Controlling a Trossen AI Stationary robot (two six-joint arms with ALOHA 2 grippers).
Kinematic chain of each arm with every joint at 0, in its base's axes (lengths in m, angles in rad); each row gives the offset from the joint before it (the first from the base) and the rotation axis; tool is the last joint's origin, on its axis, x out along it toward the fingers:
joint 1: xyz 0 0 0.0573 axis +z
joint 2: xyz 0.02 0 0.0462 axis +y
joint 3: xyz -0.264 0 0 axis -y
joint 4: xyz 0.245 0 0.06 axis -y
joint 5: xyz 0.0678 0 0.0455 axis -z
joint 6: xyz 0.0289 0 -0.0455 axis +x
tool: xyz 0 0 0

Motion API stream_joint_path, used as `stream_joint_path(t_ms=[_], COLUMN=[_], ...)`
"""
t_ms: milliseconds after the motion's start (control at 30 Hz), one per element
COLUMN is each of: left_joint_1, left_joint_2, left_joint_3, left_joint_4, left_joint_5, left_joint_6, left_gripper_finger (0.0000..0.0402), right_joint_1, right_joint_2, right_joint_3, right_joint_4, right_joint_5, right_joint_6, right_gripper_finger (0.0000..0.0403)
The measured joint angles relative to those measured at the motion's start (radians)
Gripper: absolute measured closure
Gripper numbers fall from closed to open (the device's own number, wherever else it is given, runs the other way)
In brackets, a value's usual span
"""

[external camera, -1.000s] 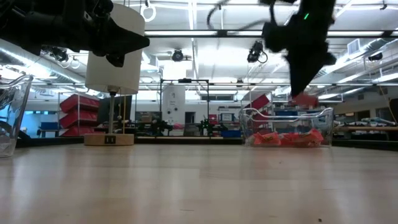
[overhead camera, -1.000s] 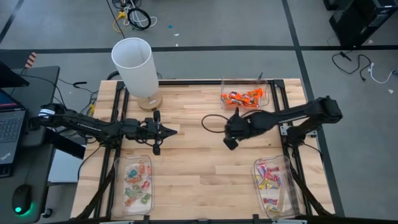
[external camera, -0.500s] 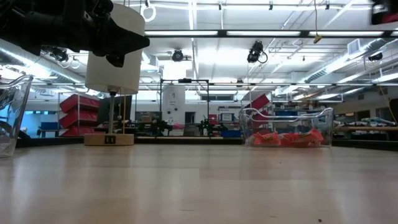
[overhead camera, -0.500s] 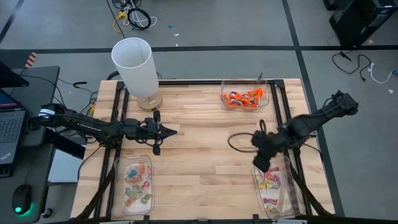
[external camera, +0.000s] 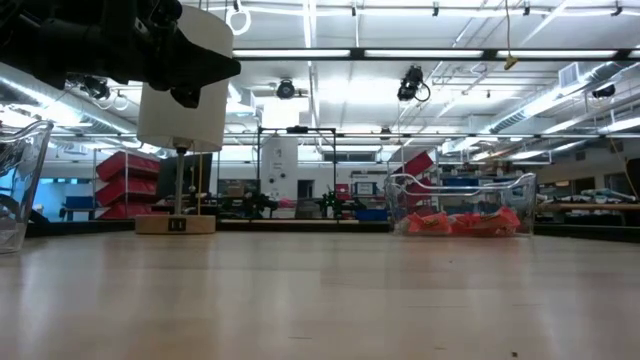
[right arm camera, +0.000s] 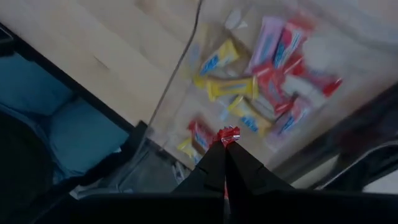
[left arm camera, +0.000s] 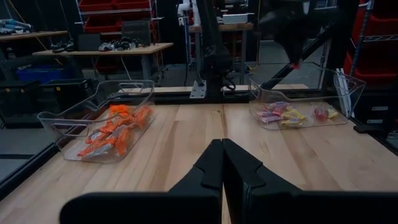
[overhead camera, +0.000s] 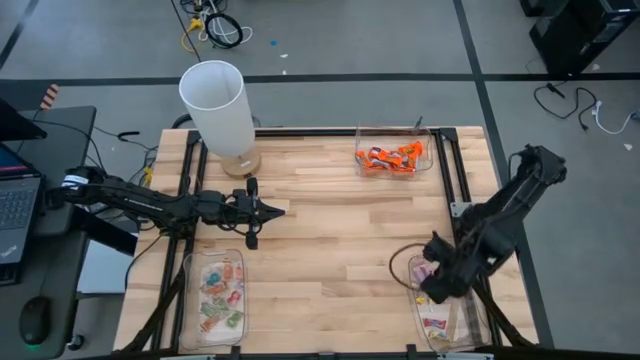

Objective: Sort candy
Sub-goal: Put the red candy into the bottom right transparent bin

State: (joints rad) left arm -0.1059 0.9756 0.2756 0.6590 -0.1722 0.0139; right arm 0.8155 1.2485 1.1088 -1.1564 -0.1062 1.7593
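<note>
Red-wrapped candy [right arm camera: 229,134] sits pinched in my right gripper [right arm camera: 224,148] above the pink-and-yellow tray [overhead camera: 462,318], while my left gripper [overhead camera: 268,211] hovers clenched, empty, mid-table.

No lettering, label, brand or number can be read anywhere in these views; the print on the candy wrappers [right arm camera: 231,87] in the clear tray [right arm camera: 177,74] is too blurred to make out.

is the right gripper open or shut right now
Shut on a red candy: the right gripper pinches its wrapper between closed fingertips above the tray.
</note>
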Motion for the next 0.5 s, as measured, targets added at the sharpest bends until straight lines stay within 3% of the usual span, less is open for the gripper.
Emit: stream_joint_path(t_ms=[233, 500], left_joint_1=[0.0, 0.0], left_joint_2=[0.0, 0.0], left_joint_3=[0.0, 0.0], left_joint_4=[0.0, 0.0], left_joint_5=[0.0, 0.0], left_joint_6=[0.001, 0.001], left_gripper_finger=[0.0397, 0.0397], right_joint_1=[0.081, 0.1], right_joint_2=[0.129, 0.251], right_joint_3=[0.0, -0.001], right_joint_4=[0.137, 0.268], right_joint_5=[0.0, -0.01], right_joint_6=[0.092, 0.107], right_gripper_finger=[0.0403, 0.0397])
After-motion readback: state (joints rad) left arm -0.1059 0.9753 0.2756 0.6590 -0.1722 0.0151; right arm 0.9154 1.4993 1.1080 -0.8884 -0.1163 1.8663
